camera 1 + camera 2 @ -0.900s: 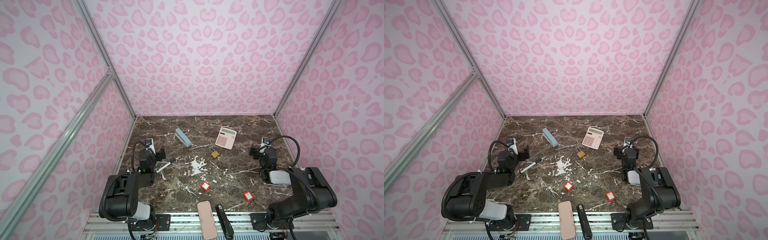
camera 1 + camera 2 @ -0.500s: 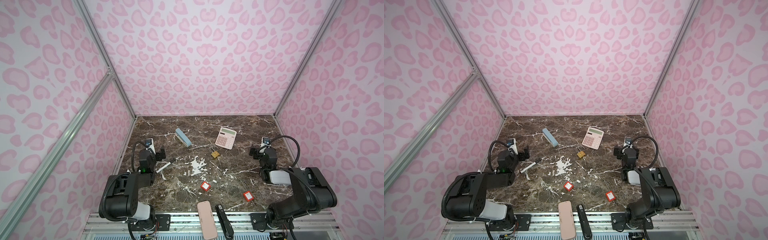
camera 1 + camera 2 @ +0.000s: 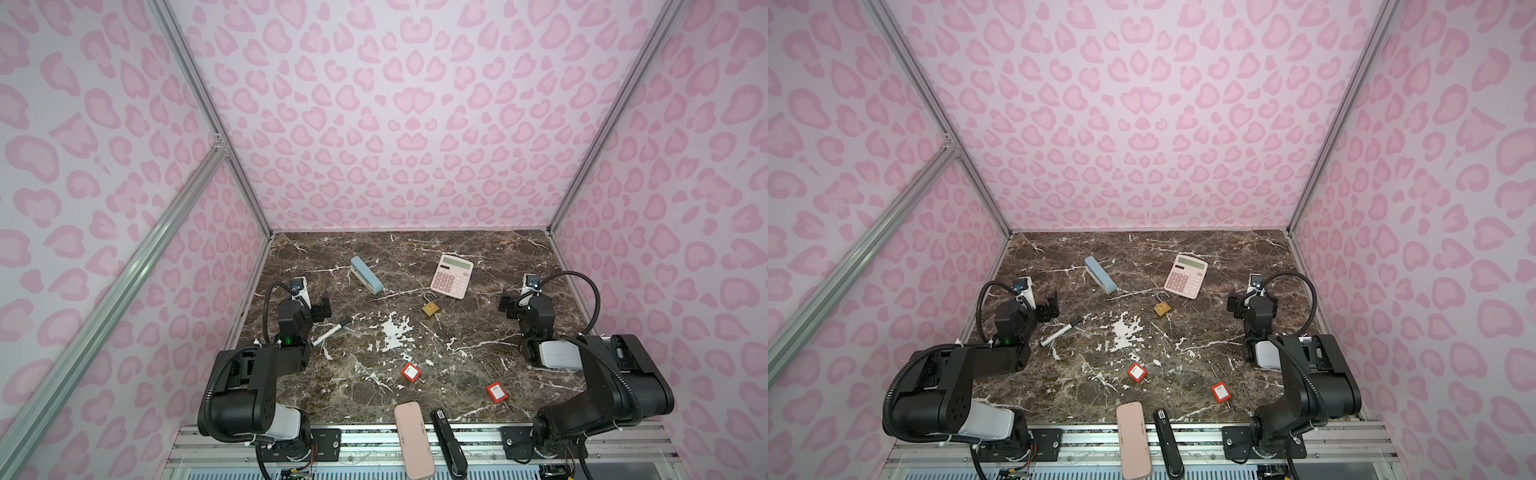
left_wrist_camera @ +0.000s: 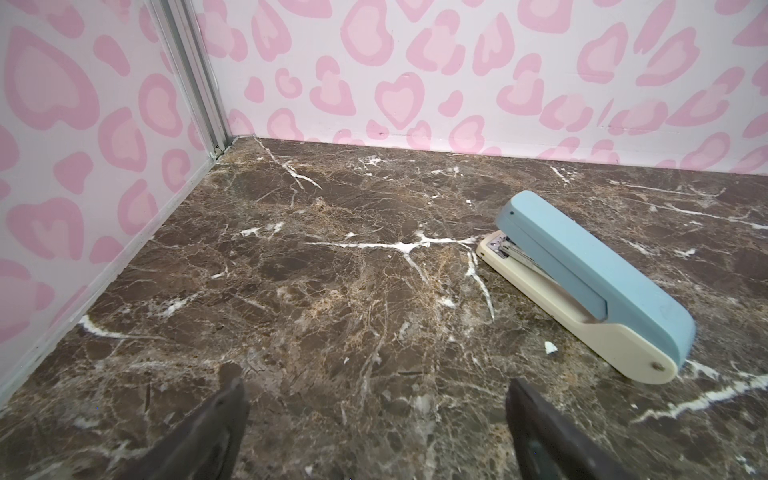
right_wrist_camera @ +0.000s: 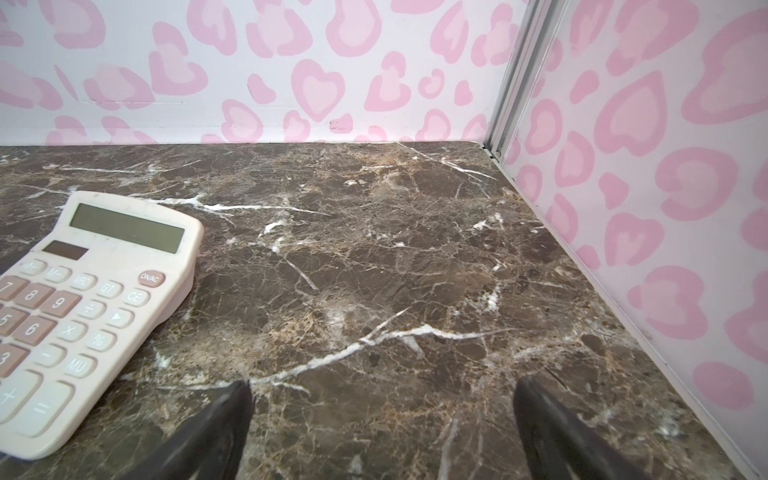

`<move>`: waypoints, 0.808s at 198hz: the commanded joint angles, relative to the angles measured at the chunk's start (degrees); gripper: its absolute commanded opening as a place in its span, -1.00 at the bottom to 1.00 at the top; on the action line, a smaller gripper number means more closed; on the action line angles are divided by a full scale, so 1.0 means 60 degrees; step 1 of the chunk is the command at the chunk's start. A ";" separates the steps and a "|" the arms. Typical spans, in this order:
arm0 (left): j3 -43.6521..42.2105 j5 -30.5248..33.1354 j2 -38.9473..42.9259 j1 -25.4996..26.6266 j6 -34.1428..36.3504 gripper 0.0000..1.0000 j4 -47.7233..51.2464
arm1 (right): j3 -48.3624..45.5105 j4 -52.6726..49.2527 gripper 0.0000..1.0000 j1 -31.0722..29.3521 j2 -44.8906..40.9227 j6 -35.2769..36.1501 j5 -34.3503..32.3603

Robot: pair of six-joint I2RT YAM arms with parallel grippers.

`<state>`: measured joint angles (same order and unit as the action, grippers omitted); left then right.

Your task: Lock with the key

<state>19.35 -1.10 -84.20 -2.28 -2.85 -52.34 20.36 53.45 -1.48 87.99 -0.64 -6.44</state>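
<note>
A small brass padlock (image 3: 431, 308) (image 3: 1163, 308) lies mid-table with its shackle swung open, just in front of the calculator. A small silvery key (image 3: 437, 317) seems to stick out of its lower end. My left gripper (image 3: 319, 308) (image 3: 1049, 308) hovers over the table's left side, open and empty, far from the padlock. The right gripper (image 3: 509, 305) (image 3: 1246, 305) sits at the right side, also open and empty. In the wrist views, the left gripper (image 4: 376, 399) and the right gripper (image 5: 382, 399) show only bare marble between wide dark fingers. Neither wrist view shows the padlock.
A blue stapler (image 3: 366, 275) (image 4: 590, 282) lies back left and a pink calculator (image 3: 454, 276) (image 5: 83, 307) back right. A marker pen (image 3: 331, 331) lies by the left arm. Two small red padlocks (image 3: 410, 372) (image 3: 495, 391), a pink case (image 3: 413, 440) and a black stapler (image 3: 448, 442) are at the front.
</note>
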 commanded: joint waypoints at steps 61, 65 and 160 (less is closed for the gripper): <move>0.1417 0.1722 0.1949 0.0371 -0.0985 0.95 0.3886 | 0.0126 -0.1127 0.99 -0.0451 -0.1204 0.0766 0.0848; 0.1419 0.1622 0.2136 0.0375 -0.1141 0.95 0.4095 | 0.0337 -0.1805 0.98 -0.0565 -0.1442 0.0754 0.0894; 0.2435 0.0651 0.4223 0.1390 -0.5273 0.97 1.0180 | 0.3537 -0.9812 0.99 -0.5641 -0.2130 0.0548 0.2458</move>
<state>34.46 5.74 -60.34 4.49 -26.89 1.76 39.35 6.96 -30.15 74.04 3.97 4.62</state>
